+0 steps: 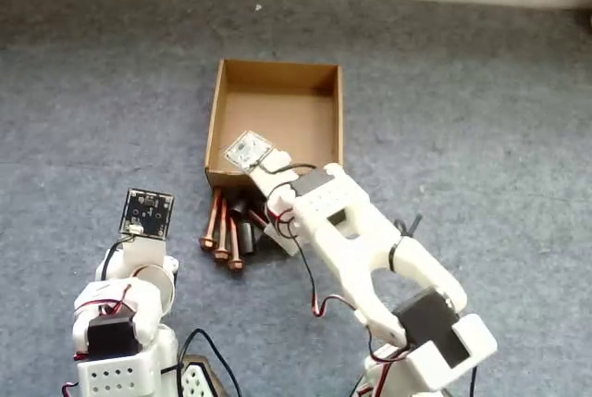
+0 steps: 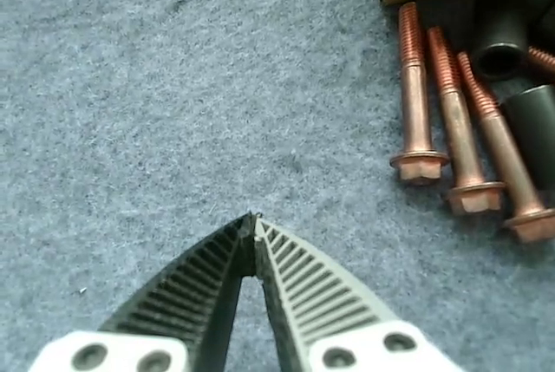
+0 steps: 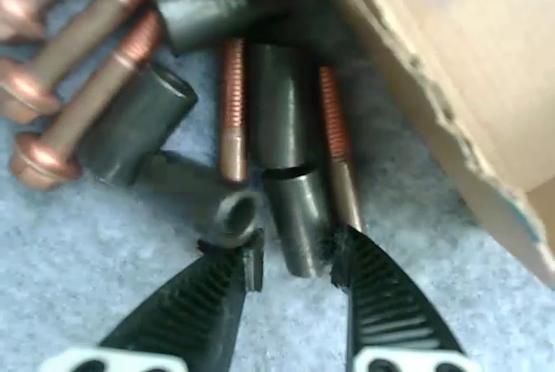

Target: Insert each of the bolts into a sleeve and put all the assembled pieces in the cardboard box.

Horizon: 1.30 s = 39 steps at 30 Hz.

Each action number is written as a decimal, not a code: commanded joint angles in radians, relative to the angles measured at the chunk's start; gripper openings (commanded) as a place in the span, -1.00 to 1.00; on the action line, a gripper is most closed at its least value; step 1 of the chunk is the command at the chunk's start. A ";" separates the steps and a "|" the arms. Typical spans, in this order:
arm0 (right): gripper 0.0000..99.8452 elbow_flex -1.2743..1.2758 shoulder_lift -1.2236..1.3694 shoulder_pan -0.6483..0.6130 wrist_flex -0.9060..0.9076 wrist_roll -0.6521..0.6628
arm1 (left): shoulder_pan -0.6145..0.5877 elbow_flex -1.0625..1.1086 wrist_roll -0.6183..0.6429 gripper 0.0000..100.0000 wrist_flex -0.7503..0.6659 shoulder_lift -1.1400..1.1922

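Several copper bolts (image 1: 222, 227) and dark sleeves (image 1: 246, 223) lie in a pile just in front of the cardboard box (image 1: 215, 119). My right gripper (image 3: 295, 261) is open and low over the pile, its fingers straddling the end of one dark sleeve (image 3: 297, 207) that lies on the carpet. A copper bolt (image 3: 231, 112) and another bolt (image 3: 335, 133) lie on either side of that sleeve. My left gripper (image 2: 254, 223) is shut and holds nothing. It hangs over bare carpet, apart from three bolts (image 2: 455, 120) and the sleeves (image 2: 503, 42).
The box's near wall (image 3: 451, 68) stands close beside the right gripper's fingers. More sleeves (image 3: 139, 125) and bolt heads (image 3: 35, 159) crowd the other side. Grey carpet (image 1: 462, 92) spreads all around the box and the pile.
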 commanded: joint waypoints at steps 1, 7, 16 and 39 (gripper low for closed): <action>-0.70 -0.024 0.041 0.007 -0.053 0.012 | -0.008 -0.021 -0.014 -0.99 -0.026 -0.004; -0.70 -0.025 0.047 0.030 -0.088 0.012 | -0.008 -0.019 -0.014 -0.99 -0.026 -0.004; -0.77 -0.018 0.048 0.025 -0.088 0.014 | -0.005 -0.019 -0.014 -0.99 -0.026 -0.004; -0.99 0.038 -0.549 0.140 0.315 -0.032 | -0.008 -0.016 -0.017 -0.98 -0.060 -0.004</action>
